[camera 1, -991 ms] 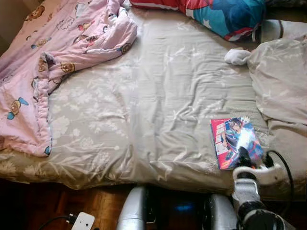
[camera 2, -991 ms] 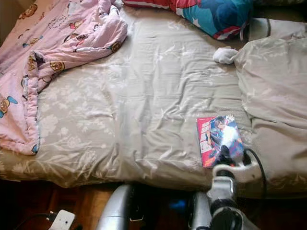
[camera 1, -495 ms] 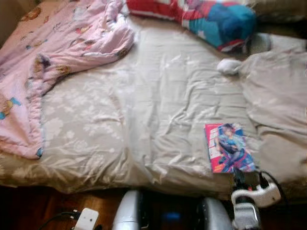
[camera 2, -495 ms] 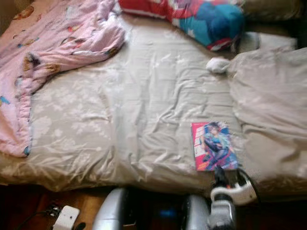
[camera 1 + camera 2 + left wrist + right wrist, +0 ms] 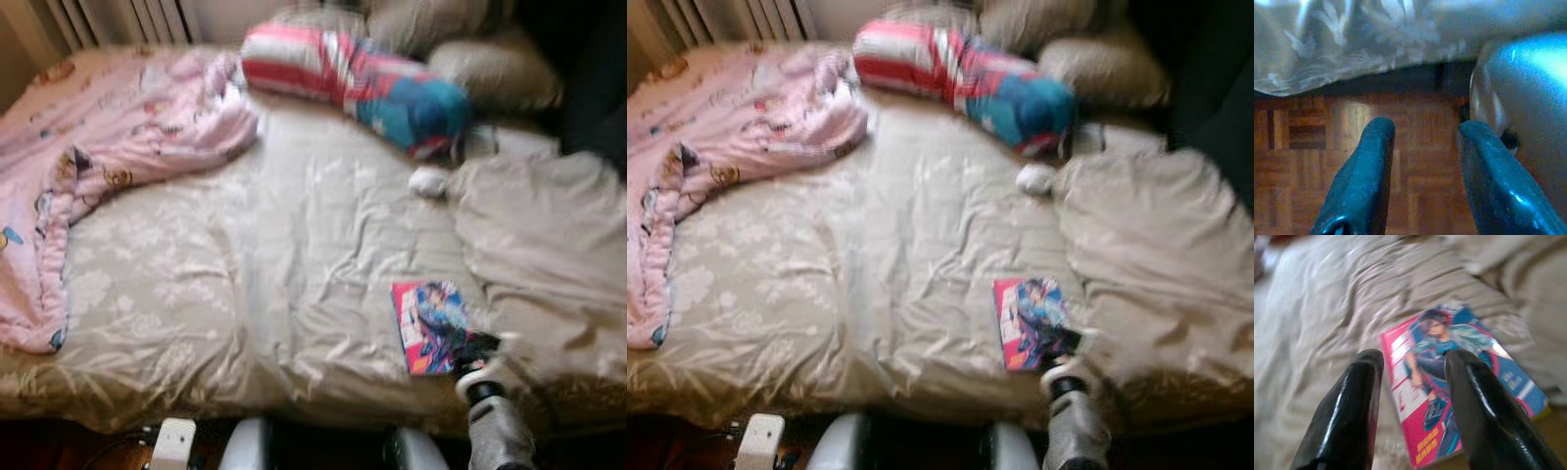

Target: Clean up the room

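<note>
A comic book (image 5: pixel 432 325) with a pink and blue cover lies flat on the grey floral bedspread (image 5: pixel 294 264), near the bed's front right edge. My right gripper (image 5: pixel 1413 364) is open well above the book (image 5: pixel 1459 382), its fingers (image 5: pixel 1349 406) spread over the cover's near end, with nothing between them. In the eye views the right arm (image 5: pixel 495 421) rises at the book's near corner. My left gripper (image 5: pixel 1420 137) hangs open over the parquet floor (image 5: pixel 1415 127) beside the bed's edge.
A pink quilt (image 5: pixel 108 166) lies bunched on the bed's left side. A red, white and blue bolster (image 5: pixel 353 83) and beige pillows (image 5: pixel 490 69) are at the head. A white sock (image 5: pixel 428 180) lies beside a beige blanket (image 5: pixel 539 235) on the right. The white housing of my left gripper shows over the floor.
The camera has tilted up, so the head of the bed and pillows have come into view. My right gripper has risen higher over the book's near end.
</note>
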